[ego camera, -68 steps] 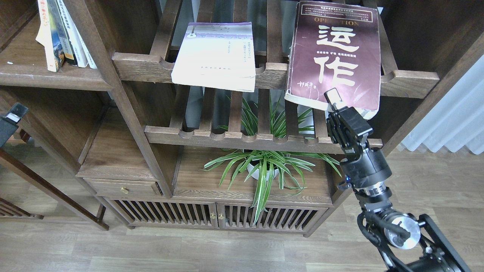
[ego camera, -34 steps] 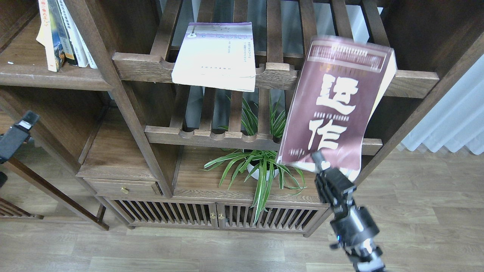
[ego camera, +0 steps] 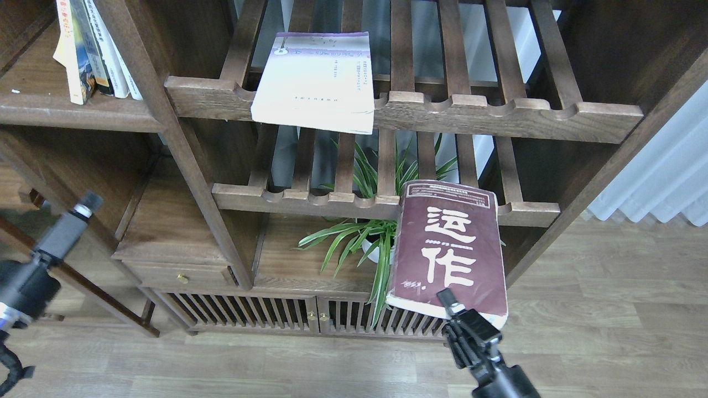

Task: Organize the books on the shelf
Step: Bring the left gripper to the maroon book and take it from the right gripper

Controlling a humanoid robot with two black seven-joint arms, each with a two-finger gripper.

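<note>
A thick maroon book (ego camera: 448, 249) with big cream characters hangs in front of the cabinet's lower right. My right gripper (ego camera: 451, 310) is shut on its bottom edge, one finger (ego camera: 446, 298) lying on the cover. A thin white-lavender book (ego camera: 315, 80) lies flat on the upper slatted rack, its front edge overhanging the rail. The solid dark brown shelf (ego camera: 33, 110) is at the upper left. My left gripper (ego camera: 72, 221) is low at the left, apart from any book and seen end-on, so its fingers cannot be told apart.
Slim upright books (ego camera: 91, 50) stand on the upper left shelf. Two slatted racks with scalloped rails (ego camera: 498, 113) (ego camera: 310, 198) fill the middle. A spider plant (ego camera: 381, 243) in a white pot sits just left of the held book. A drawer (ego camera: 177, 273) and slatted doors (ego camera: 310, 318) are below.
My right gripper has pulled the maroon book off the upper slatted rack and carried it down and toward me. The left arm has moved right.
</note>
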